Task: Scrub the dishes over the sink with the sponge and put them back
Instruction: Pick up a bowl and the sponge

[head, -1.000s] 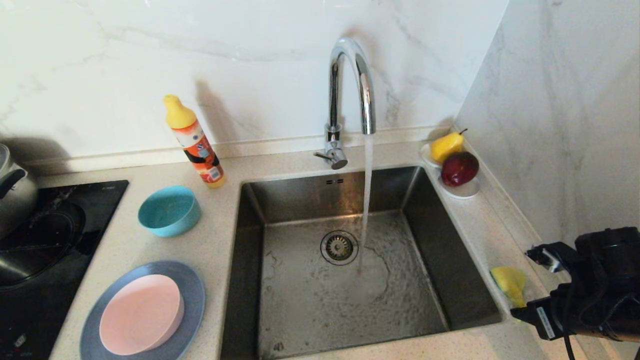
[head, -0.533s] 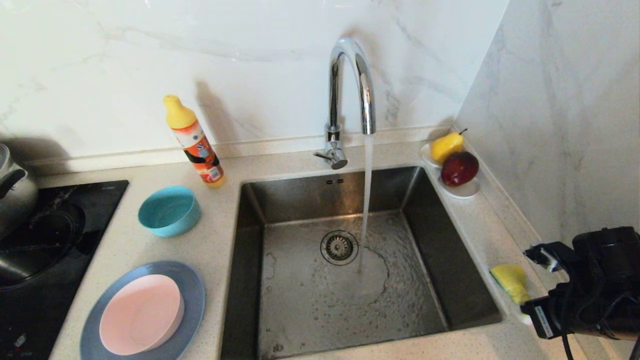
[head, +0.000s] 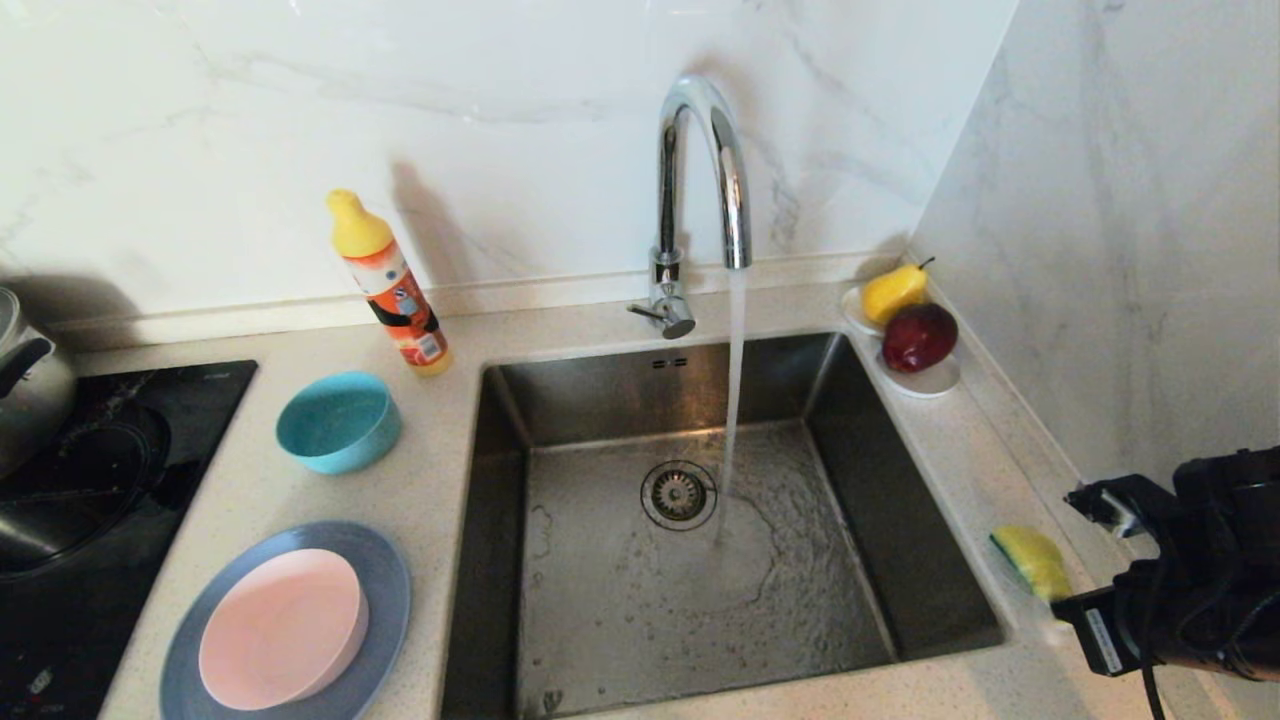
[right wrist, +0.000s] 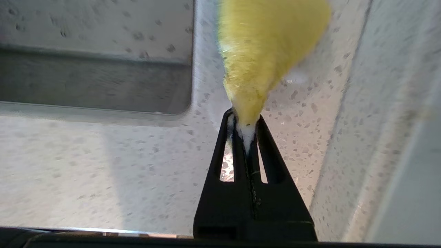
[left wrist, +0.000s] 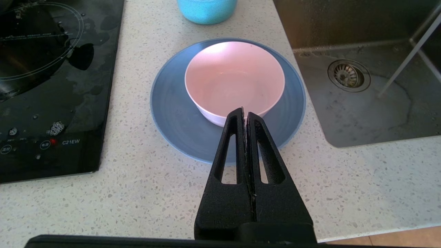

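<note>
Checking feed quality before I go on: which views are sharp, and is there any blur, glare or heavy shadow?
Head view: sharp; the soap bottle and tap cast shadows on the marble wall. Left wrist view: sharp; light patch on the pink bowl. Right wrist view: soft, the sponge smeared, the worktop streaked; right gripper crisp.

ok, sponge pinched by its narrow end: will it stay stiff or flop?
Probably floppy: the sponge squashes thin where the right gripper fingers clamp it. Likely light. Foam at the pinch suggests it is wet, so perhaps slippery.
</note>
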